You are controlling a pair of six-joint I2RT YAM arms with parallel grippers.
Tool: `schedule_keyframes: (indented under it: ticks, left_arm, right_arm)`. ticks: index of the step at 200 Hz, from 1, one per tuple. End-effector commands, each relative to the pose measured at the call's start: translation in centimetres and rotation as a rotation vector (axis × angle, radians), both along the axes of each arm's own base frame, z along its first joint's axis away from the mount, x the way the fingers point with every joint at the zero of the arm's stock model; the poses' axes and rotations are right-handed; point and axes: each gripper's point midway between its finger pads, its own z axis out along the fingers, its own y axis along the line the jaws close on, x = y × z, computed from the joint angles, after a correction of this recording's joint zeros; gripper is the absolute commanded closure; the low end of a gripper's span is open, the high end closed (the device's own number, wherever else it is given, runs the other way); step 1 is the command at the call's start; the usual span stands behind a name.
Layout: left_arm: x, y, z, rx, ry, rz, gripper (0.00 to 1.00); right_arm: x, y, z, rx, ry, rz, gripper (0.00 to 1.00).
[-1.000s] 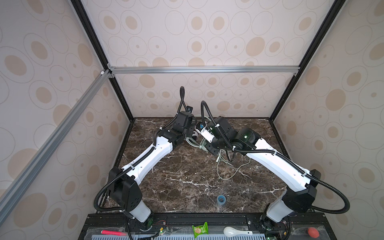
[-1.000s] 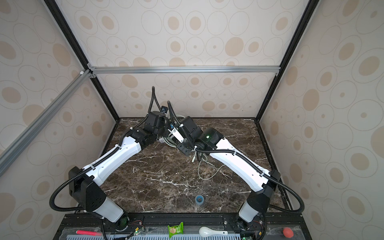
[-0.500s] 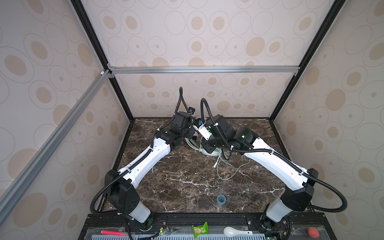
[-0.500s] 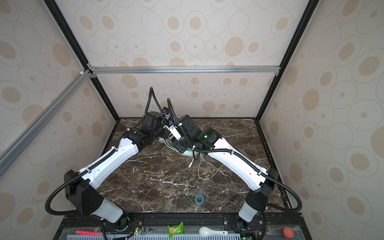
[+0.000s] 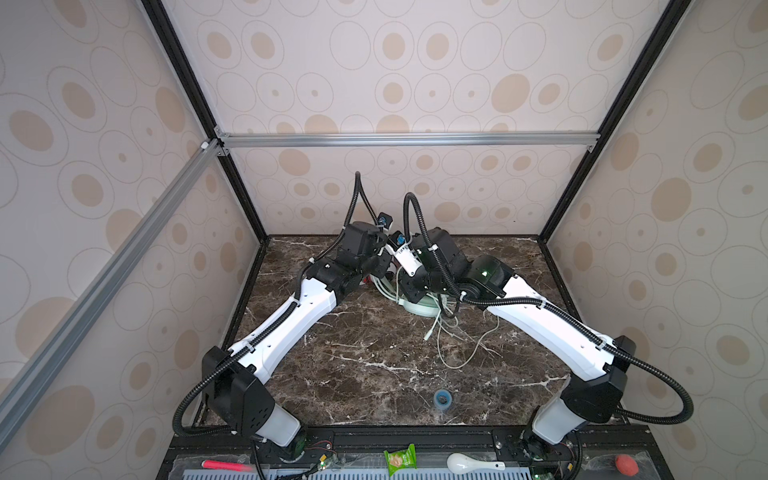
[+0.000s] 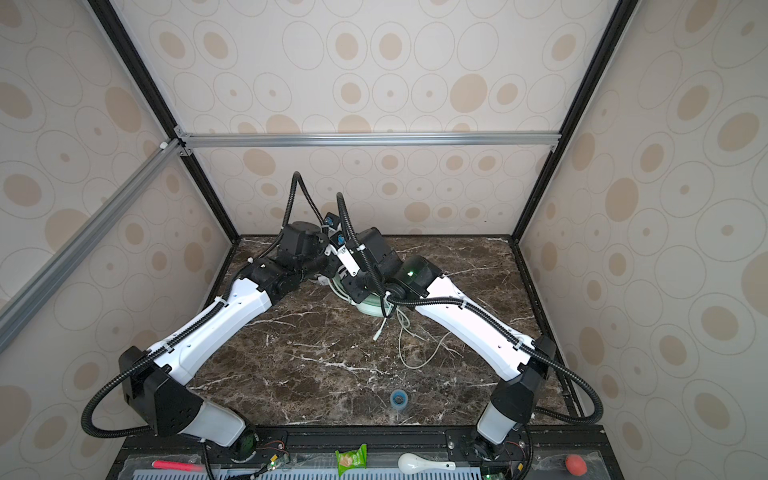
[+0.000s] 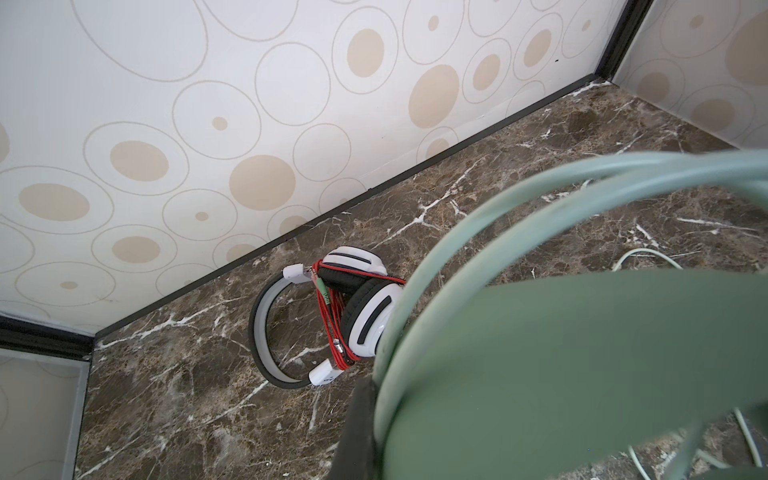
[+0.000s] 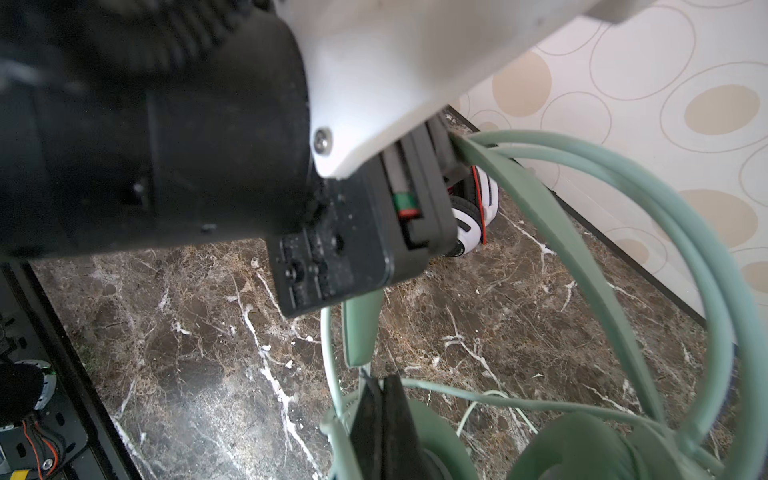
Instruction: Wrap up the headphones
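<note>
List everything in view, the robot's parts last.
white headphones: 1, white, red cord wound round; far table, by back wall
mint green headphones: 1, pale mint; mid-table, between the grippers
loose cord: 1, mint; trailing across table
small roll: 1, blue; front of table
marker: 1, pink; front ledge, left
packet: 1, green; front ledge, middle
spoon: 1, white; front ledge
ball: 1, red; front ledge, right
marble table: 1, dark brown; underneath
left gripper: 1, black; shut on mint green headphones
right gripper: 1, black; shut on mint cord
</note>
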Motion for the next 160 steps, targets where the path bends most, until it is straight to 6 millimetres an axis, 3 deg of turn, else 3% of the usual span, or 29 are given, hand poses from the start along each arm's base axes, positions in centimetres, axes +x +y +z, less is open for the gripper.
schedule_keyframes:
  ticks: [1, 52, 86, 130, 160]
  left_arm:
    - [-0.1, 1.0, 3.0, 0.004, -0.080, 0.035, 1.00]
    - [0.0, 1.9, 2.5, 0.036, -0.090, 0.074, 1.00]
    - [0.1, 1.8, 2.2, 0.060, -0.087, 0.062, 1.00]
    - [-0.6, 1.1, 2.1, 0.060, -0.086, 0.004, 1.00]
    - [-1.1, 1.2, 1.7, 0.062, -0.081, -0.006, 1.00]
  right_arm:
    - [0.4, -1.1, 1.6, 0.011, -0.047, -0.034, 1.00]
    - [-0.2, -4.6, 1.8, -0.102, -0.088, -0.081, 0.98]
    - [0.6, -7.3, 2.6, -0.145, -0.136, -0.214, 0.96]
    - [1.1, -8.9, 3.7, -0.145, -0.187, -0.312, 0.95]
    - [1.0, -8.9, 5.1, -0.074, -0.241, -0.308, 0.90]
